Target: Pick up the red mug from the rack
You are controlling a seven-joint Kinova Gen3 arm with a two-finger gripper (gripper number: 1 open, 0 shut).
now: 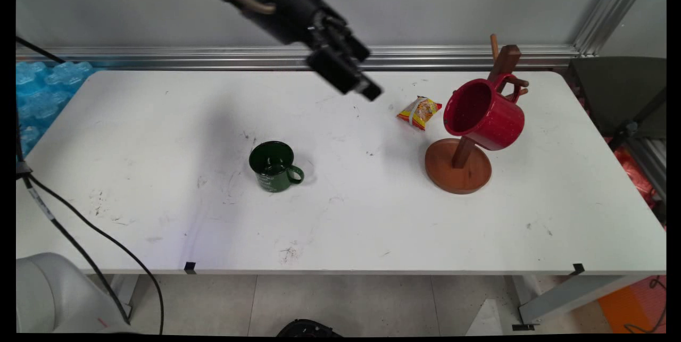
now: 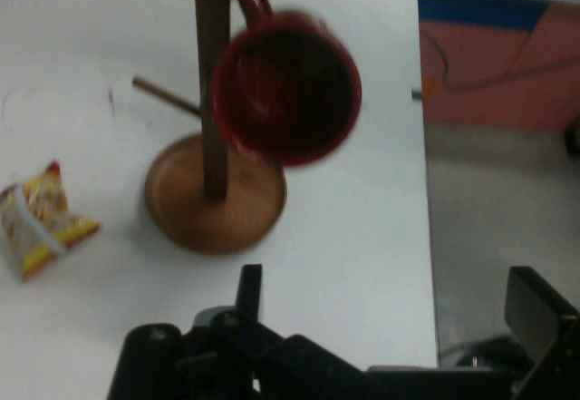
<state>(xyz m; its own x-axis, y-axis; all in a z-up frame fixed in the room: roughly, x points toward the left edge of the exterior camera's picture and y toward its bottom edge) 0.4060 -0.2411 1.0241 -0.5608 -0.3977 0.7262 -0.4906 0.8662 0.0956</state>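
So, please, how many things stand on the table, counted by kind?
Mugs: 2, a green mug and a red mug
Wooden mug stand: 1
Snack packet: 1
Total: 4

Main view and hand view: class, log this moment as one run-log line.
gripper: open, raised, empty | nearest: snack packet | red mug: hanging on wooden mug tree | green mug: upright on table
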